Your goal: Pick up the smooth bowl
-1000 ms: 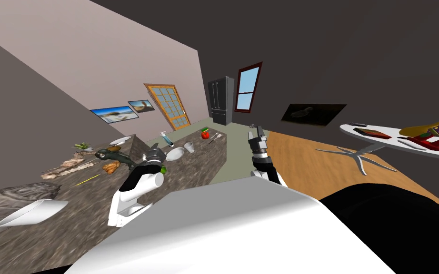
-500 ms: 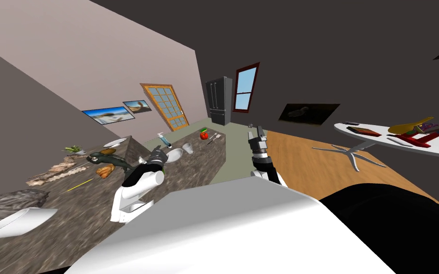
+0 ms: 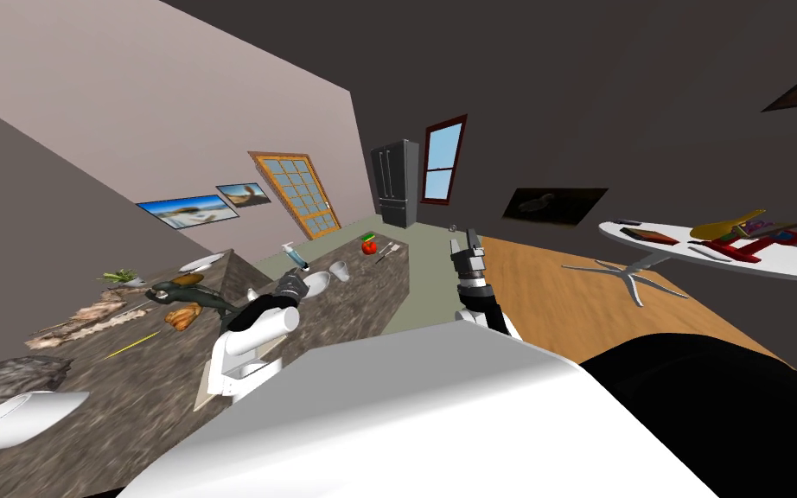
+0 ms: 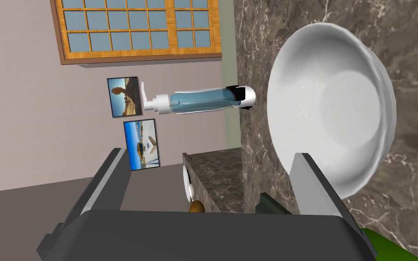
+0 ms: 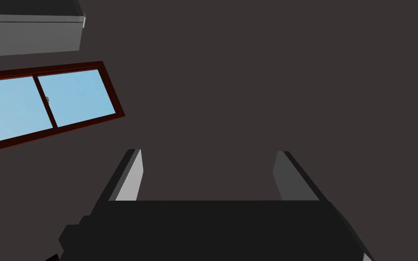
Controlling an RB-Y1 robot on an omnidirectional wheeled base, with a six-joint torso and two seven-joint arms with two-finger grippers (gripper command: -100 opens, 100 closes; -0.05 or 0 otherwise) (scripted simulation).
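The smooth white bowl (image 3: 319, 280) (image 4: 330, 108) rests on the dark marbled counter (image 3: 362, 303). My left gripper (image 3: 291, 284) (image 4: 212, 176) is open and close up to the bowl. One of its fingers (image 4: 312, 186) overlaps the bowl's near rim, while the other finger (image 4: 113, 181) stands off to the side with the wall behind it. Nothing is held between them. My right gripper (image 3: 466, 246) (image 5: 210, 174) is raised beside the counter's end, open and empty.
A clear blue pump bottle (image 3: 295, 255) (image 4: 203, 99), a white cup (image 3: 342, 271), a red fruit (image 3: 370, 245) and utensils (image 3: 390, 251) lie beyond the bowl. A dark fish-like thing (image 3: 185, 294), bread (image 3: 179, 316) and a second white bowl (image 3: 8, 415) lie nearer. A white round table (image 3: 647, 238) stands right.
My view has swung, so the counter's things slide left. My left arm has reached further forward, bringing its gripper nearer the bowl. The right arm has held still.
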